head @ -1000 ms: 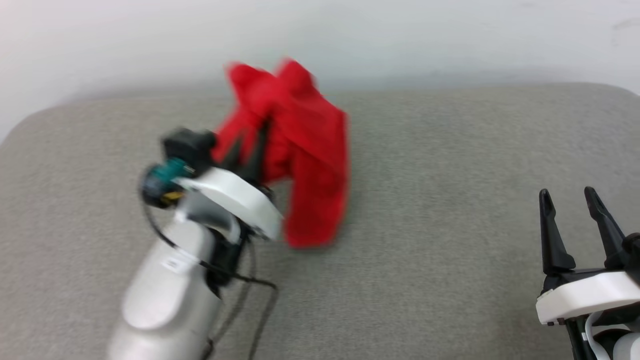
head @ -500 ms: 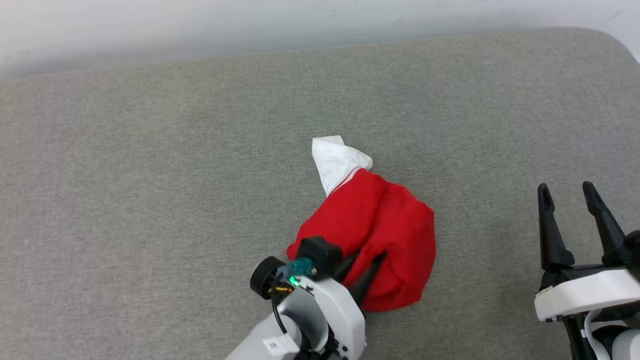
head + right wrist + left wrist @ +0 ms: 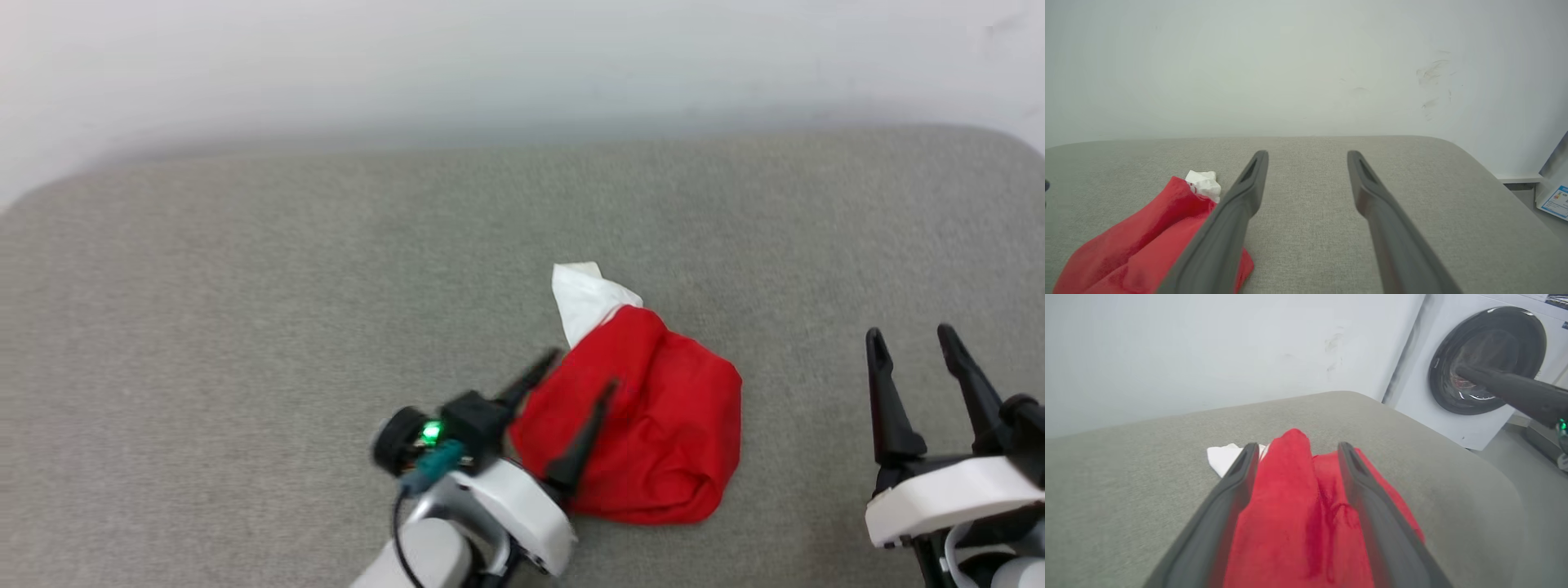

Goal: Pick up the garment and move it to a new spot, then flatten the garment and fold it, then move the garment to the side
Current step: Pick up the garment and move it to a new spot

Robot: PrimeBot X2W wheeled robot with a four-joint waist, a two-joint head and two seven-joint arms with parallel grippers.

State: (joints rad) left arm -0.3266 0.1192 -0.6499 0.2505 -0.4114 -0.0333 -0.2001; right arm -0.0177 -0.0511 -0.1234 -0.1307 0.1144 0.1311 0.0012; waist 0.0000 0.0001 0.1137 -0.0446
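The garment is a bright red crumpled heap with one white sleeve end poking out toward the back, lying on the grey padded surface. My left gripper is open, its two dark fingers spread across the heap's left part. In the left wrist view a ridge of the garment lies loose between the wide jaws of my left gripper. My right gripper stands open over bare surface to the right. The right wrist view has the right gripper and the garment at its lower left.
A pale wall runs behind the padded surface, whose rounded edge curves down on the right. A white washing machine with a dark round door stands beyond that edge. Bare padding spreads left of and behind the heap.
The left arm carried the hanging garment from the back to the front middle and set it down. Its fingers then spread apart and let go. The camera shifted; the right gripper kept still.
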